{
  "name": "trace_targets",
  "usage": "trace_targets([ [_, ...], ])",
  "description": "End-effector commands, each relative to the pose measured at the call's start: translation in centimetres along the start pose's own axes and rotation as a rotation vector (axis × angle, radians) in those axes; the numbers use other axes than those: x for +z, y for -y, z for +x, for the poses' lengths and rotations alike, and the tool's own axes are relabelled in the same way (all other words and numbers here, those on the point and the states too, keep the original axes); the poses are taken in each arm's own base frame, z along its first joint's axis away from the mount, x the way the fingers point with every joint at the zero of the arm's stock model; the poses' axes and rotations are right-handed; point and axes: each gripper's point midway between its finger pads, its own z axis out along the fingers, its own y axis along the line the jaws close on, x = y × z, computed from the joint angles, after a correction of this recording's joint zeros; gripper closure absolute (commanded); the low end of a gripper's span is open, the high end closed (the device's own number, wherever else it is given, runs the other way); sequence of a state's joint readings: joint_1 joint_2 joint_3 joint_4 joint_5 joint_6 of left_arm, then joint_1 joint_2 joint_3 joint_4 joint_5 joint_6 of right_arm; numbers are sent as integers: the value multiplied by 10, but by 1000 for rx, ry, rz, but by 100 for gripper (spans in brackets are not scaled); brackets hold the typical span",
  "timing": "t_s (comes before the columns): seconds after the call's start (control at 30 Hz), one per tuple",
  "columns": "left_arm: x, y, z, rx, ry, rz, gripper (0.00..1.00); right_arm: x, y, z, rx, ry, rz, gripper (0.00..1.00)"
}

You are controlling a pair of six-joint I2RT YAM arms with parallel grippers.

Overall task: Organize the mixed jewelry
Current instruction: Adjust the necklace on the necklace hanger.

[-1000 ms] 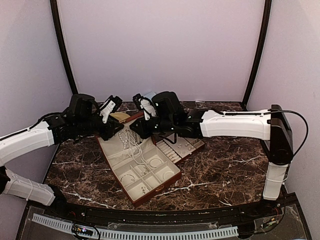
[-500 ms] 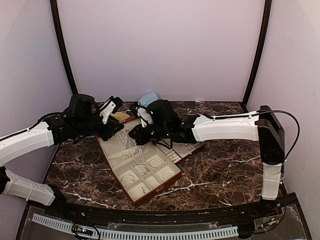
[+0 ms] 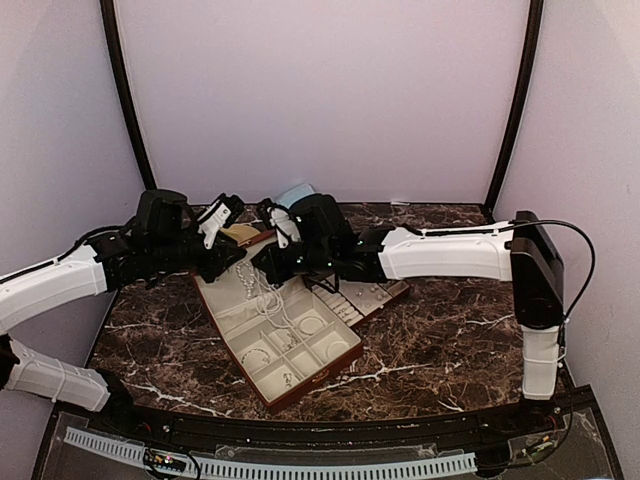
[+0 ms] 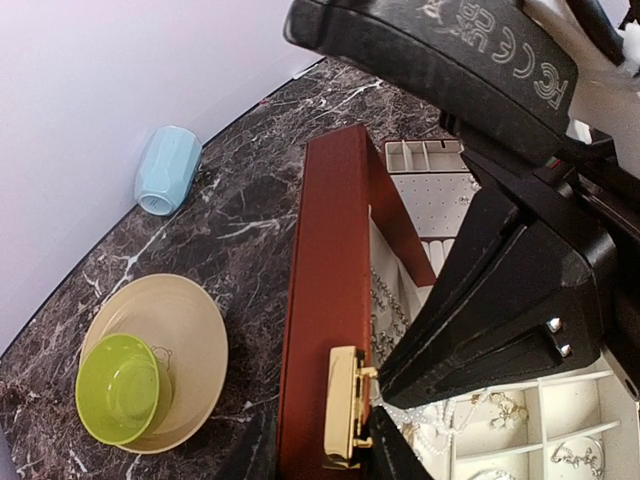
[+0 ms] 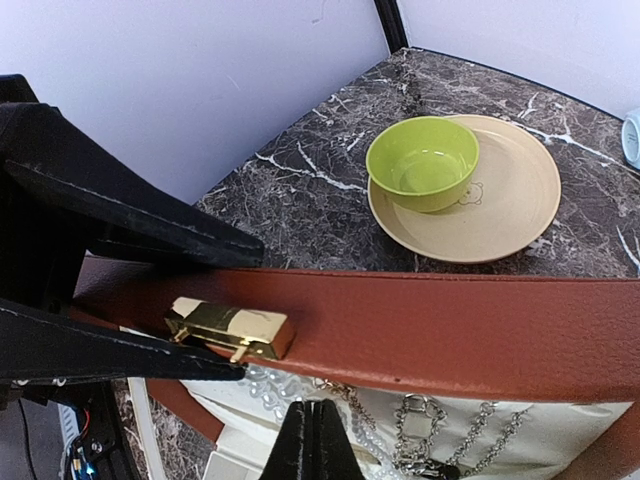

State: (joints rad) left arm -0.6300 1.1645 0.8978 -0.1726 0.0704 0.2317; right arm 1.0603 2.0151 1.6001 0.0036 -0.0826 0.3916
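Observation:
The jewelry case [image 3: 330, 372] lies open at mid-table, with bead strands [image 3: 262, 290] and bangles [image 3: 312, 325] in its cream compartments. My left gripper [image 3: 228, 265] straddles the case's reddish-brown wall [image 4: 330, 300] by the gold clasp [image 4: 345, 405], one finger on each side, shut on it [image 4: 320, 455]. My right gripper [image 3: 268, 262] hovers just inside that wall. Its fingers are pressed together [image 5: 315, 440] above a pearl strand [image 5: 270, 385] and silver chains [image 5: 430, 415]; I see nothing between them. Pearls [image 4: 440, 430] also show in the left wrist view.
A tan plate [image 4: 190, 340] holding a green bowl [image 4: 118, 388] sits behind the case on the left. A pale blue object [image 4: 167, 170] lies by the back wall. A ring tray [image 3: 365, 295] extends from the case to the right. The two arms are close together.
My right arm has moved slightly left and down over the case towards the left gripper, uncovering more of the pale blue object behind it. The left arm has stayed on the case wall.

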Motion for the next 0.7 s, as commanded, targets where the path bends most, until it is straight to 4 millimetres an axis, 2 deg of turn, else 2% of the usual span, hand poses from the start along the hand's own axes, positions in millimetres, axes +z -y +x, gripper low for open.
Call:
trace_targets([
  [0.0, 1, 21, 26, -27, -63, 93, 74, 12, -2, -12, 6, 40, -8, 100],
  [0.23, 1, 27, 28, -11, -58, 124, 77, 14, -5, -15, 19, 53, -26, 100],
  [0.4, -1, 34, 26, 3, -39, 163, 86, 17, -6, -17, 22, 57, -27, 100],
  [0.67, -3, 41, 24, 25, -24, 206, 90, 25, -3, -16, 34, 43, -16, 100],
])
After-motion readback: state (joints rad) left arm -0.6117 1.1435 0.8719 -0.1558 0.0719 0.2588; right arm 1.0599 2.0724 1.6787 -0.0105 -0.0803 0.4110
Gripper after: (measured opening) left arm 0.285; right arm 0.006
